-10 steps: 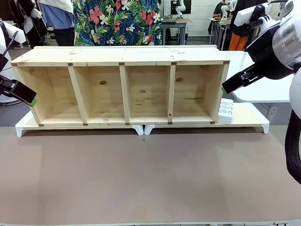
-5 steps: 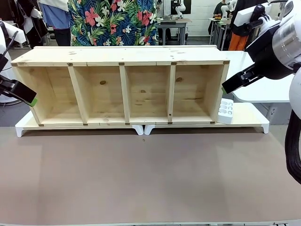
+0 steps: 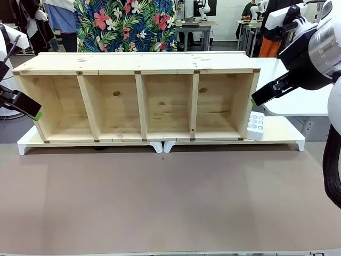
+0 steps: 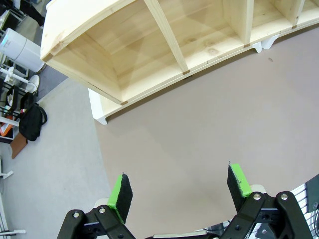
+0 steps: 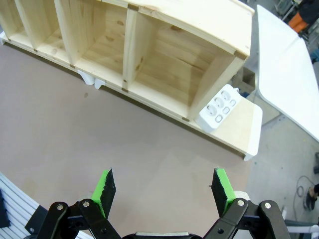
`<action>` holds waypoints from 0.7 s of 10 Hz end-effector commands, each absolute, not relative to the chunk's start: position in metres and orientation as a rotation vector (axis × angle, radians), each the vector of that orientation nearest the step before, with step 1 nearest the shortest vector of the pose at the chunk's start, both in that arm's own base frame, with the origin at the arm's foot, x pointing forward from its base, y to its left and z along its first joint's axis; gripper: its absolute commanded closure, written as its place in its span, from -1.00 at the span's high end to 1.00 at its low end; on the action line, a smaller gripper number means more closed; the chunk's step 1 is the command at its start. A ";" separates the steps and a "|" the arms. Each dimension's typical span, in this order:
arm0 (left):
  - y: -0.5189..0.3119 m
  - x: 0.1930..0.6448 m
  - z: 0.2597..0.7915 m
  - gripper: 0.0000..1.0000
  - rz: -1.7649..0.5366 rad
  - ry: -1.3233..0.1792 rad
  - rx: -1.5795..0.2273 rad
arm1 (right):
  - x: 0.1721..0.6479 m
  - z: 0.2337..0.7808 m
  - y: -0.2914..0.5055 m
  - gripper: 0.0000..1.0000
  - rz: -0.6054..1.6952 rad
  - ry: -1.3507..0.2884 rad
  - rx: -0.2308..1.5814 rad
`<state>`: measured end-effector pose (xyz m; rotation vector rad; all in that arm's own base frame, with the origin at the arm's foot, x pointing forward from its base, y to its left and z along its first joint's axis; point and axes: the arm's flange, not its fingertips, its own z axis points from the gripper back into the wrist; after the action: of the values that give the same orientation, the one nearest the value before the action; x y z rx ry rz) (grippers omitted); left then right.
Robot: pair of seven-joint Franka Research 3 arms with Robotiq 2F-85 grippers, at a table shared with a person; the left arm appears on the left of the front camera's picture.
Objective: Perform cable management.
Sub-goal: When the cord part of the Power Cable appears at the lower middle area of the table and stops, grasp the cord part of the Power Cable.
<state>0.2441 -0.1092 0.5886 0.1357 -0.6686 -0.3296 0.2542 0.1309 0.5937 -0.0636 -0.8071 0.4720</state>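
The cable is out of view. My left gripper hangs open above the brown table's left edge with nothing between its green pads; from the front it sits by the left end of the wooden shelf. My right gripper is open and empty too, held high over the table's right side. In the front view it hovers beside the shelf's right end, just above the white power strip.
The four-bay wooden shelf lies on its side on white risers at the far half of the brown table. The power strip leans against its right end. A person in a floral shirt stands behind.
The person behind the shelf has shifted a little to the left. Neither arm has moved and both grippers stay open.
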 end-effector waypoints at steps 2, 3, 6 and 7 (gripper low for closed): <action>-0.109 0.246 0.588 1.00 -0.336 -0.668 0.138 | 0.254 0.594 0.131 1.00 0.471 -0.807 -0.063; -0.109 0.246 0.588 1.00 -0.336 -0.668 0.138 | 0.254 0.594 0.131 1.00 0.471 -0.807 -0.063; -0.109 0.246 0.588 1.00 -0.336 -0.668 0.138 | 0.254 0.594 0.131 1.00 0.471 -0.807 -0.063; -0.109 0.246 0.588 1.00 -0.336 -0.668 0.138 | 0.254 0.594 0.131 1.00 0.471 -0.807 -0.063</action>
<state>0.2441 -0.1092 0.5886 0.1357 -0.6686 -0.3296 0.2542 0.1309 0.5937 -0.0636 -0.8071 0.4720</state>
